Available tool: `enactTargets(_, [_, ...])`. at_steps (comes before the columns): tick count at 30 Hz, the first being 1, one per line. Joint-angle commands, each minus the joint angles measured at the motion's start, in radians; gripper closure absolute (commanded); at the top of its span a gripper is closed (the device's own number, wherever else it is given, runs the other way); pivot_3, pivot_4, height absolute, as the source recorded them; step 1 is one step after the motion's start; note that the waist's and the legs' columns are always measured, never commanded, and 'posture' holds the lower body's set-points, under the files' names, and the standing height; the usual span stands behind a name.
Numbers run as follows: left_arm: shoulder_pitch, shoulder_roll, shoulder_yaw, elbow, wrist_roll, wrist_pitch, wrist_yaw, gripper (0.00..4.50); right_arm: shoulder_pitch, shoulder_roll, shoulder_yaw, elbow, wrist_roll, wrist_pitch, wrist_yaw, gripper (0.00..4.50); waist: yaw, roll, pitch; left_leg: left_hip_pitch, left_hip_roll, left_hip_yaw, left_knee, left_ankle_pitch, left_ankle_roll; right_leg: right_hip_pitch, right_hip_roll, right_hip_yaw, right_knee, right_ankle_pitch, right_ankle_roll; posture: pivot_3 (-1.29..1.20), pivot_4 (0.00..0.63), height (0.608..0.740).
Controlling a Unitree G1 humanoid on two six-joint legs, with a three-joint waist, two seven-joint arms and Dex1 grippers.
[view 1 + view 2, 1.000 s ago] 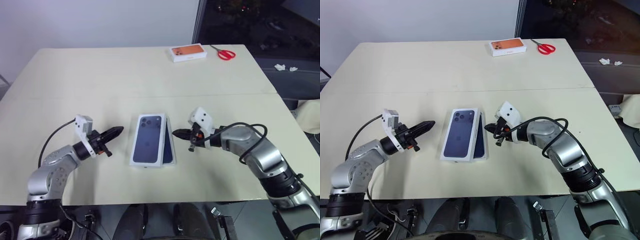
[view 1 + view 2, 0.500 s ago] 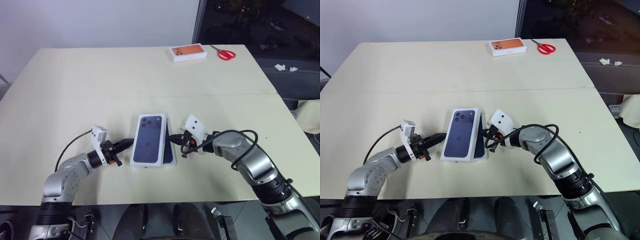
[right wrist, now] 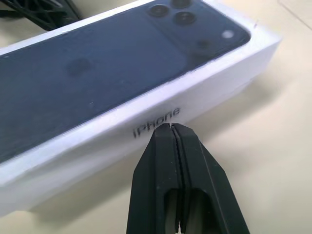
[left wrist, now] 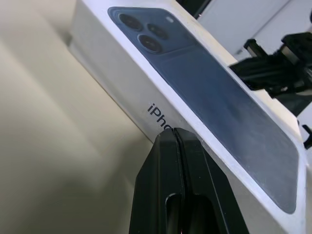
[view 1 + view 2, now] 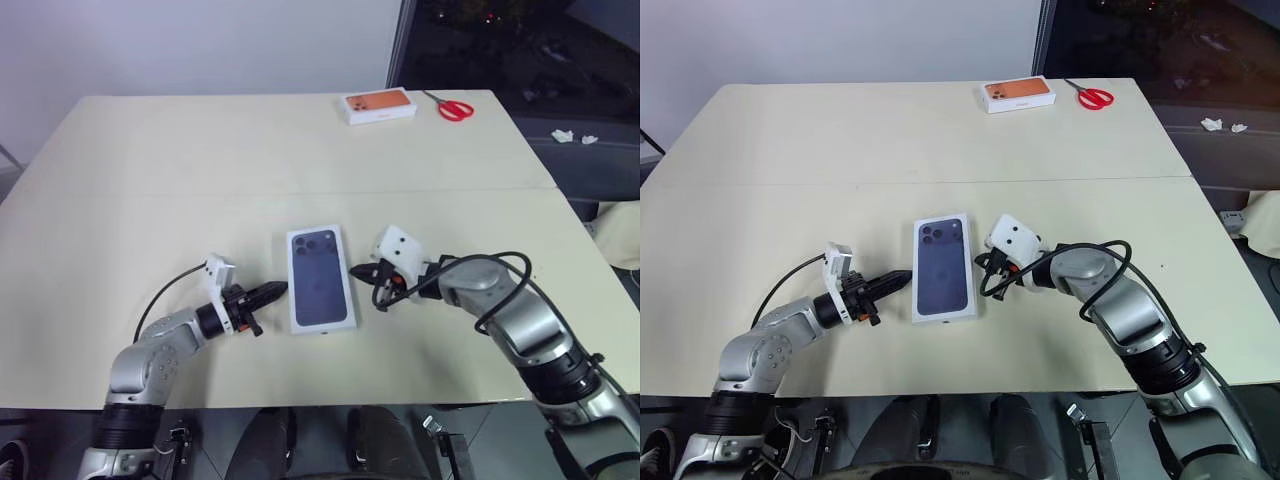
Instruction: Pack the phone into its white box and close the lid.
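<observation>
Black closed fingertips of left gripper [image 5: 280, 289] and right gripper [image 5: 356, 271] press opposite long sides of the lid [image 5: 321, 277].

Matt white cardboard lid [image 5: 321, 279]; smooth matt cream table [image 5: 200, 180]; black plastic fingers [image 3: 173, 161].

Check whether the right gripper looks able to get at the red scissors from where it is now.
Probably not without a long reach. The right gripper, shut, sits beside the lid near the table's front, while the scissors lie at the far edge by the orange-topped box. Nothing stands in between.
</observation>
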Motion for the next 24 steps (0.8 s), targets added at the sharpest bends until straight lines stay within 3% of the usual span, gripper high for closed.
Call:
enactTargets(1, [-0.012, -0.006, -0.004, -0.055, -0.018, 0.004, 0.002, 4.50, -0.021, 0.002, -0.011, 0.013, -0.020, -0.028, 0.013, 4.47, 0.000, 0.000, 0.000, 0.000, 0.000, 0.000, 0.000, 0.000, 0.000, 0.000, 0.000, 0.000, 0.000, 0.000, 0.000, 0.00, 0.150, 0.740])
enactTargets(8, [-0.010, 0.002, 0.004, -0.065, -0.021, 0.011, 0.005, 4.50, -0.024, 0.007, 0.019, 0.039, -0.076, -0.059, 0.026, 4.47, 0.000, 0.000, 0.000, 0.000, 0.000, 0.000, 0.000, 0.000, 0.000, 0.000, 0.000, 0.000, 0.000, 0.000, 0.000, 0.00, 0.150, 0.740])
enactTargets(13, [-0.026, 0.029, 0.061, -0.059, -0.041, 0.009, 0.014, 4.50, -0.043, 0.000, -0.040, 0.084, -0.077, -0.074, 0.025, 4.47, 0.000, 0.000, 0.000, 0.000, 0.000, 0.000, 0.000, 0.000, 0.000, 0.000, 0.000, 0.000, 0.000, 0.000, 0.000, 0.00, 0.150, 0.740])
enactTargets(20, [-0.220, -0.010, 0.114, -0.051, -0.106, 0.037, 0.089, 4.50, -0.155, 0.078, -0.152, 0.194, -0.036, -0.114, -0.015, 4.47, 0.000, 0.000, 0.000, 0.000, 0.000, 0.000, 0.001, 0.000, 0.000, 0.001, 0.000, 0.000, 0.000, 0.000, 0.000, 0.00, 0.150, 0.740])
enactTargets(24, [-0.299, -0.072, 0.061, 0.020, -0.050, -0.005, 0.106, 4.50, -0.184, 0.137, -0.108, 0.252, -0.082, -0.157, -0.026, 4.47, -0.001, -0.001, 0.000, 0.000, -0.001, 0.000, 0.001, 0.000, -0.001, 0.001, 0.001, 0.000, 0.000, 0.000, 0.001, 0.00, 0.150, 0.740])
